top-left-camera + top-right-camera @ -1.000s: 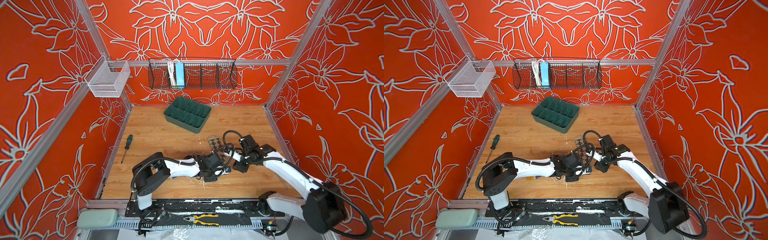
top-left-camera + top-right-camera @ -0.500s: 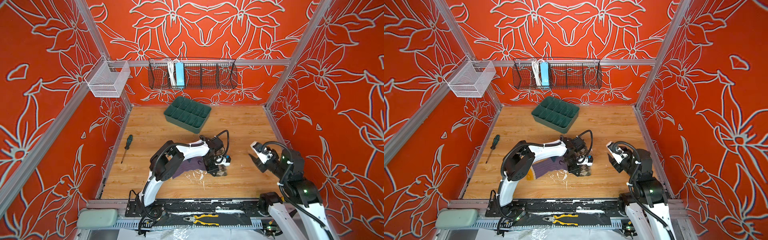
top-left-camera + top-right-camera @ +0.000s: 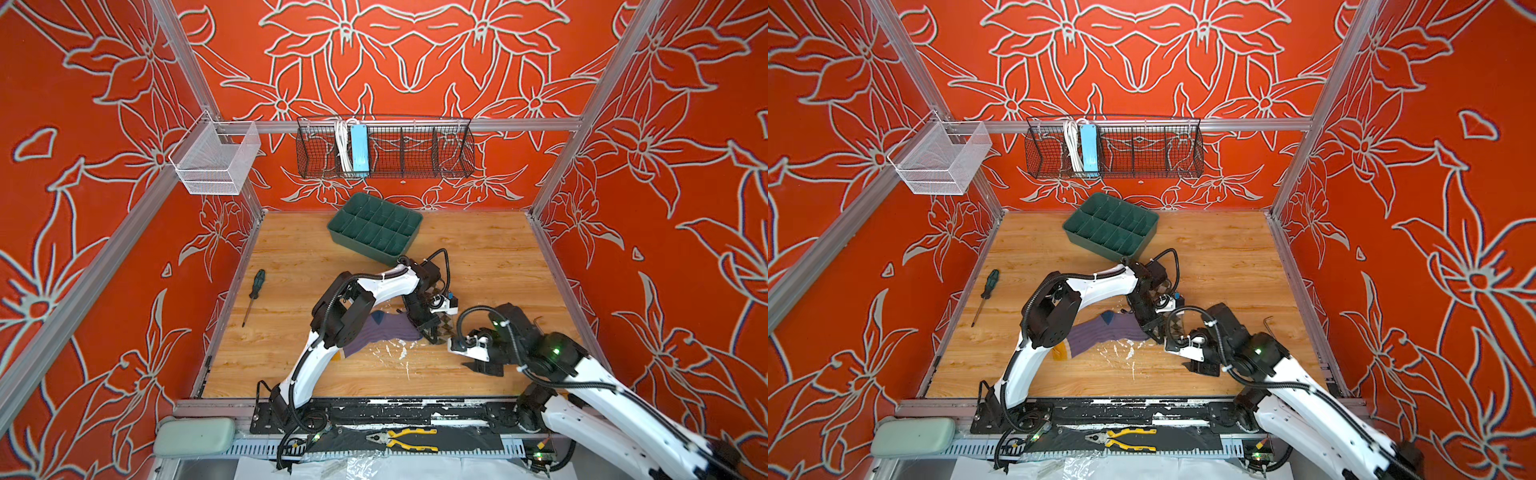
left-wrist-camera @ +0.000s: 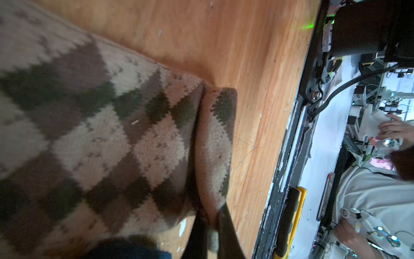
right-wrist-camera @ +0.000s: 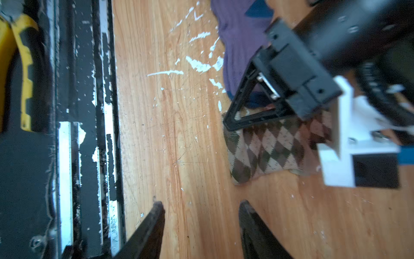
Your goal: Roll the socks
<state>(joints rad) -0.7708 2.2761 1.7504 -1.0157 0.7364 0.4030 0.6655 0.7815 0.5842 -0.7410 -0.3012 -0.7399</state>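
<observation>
On a scuffed wooden table (image 3: 478,257) walled in red floral print, the left gripper (image 3: 431,335) pinches a fold of the beige argyle sock (image 5: 264,148), the purple sock (image 3: 380,332) just beside; the right gripper (image 5: 201,208) hangs nearby, jaws apart, empty

The argyle sock (image 4: 134,139) is coarse knitted cloth, matt and slightly fuzzy, with its stitches plain to see. The purple sock (image 3: 385,334), at nine o'clock from it, is finer ribbed cloth, also matt. Both lie on a table (image 3: 490,257) of wood-grain board with a faint sheen, scuffed with white flecks toward six o'clock. The tray (image 3: 351,245) at twelve o'clock looks like matt green plastic. The black basket (image 3: 415,160) beyond it is thin metal wire, and the white basket (image 3: 216,166) at ten o'clock is finer mesh. The pliers (image 3: 411,436) at six o'clock have glossy yellow grips.
</observation>
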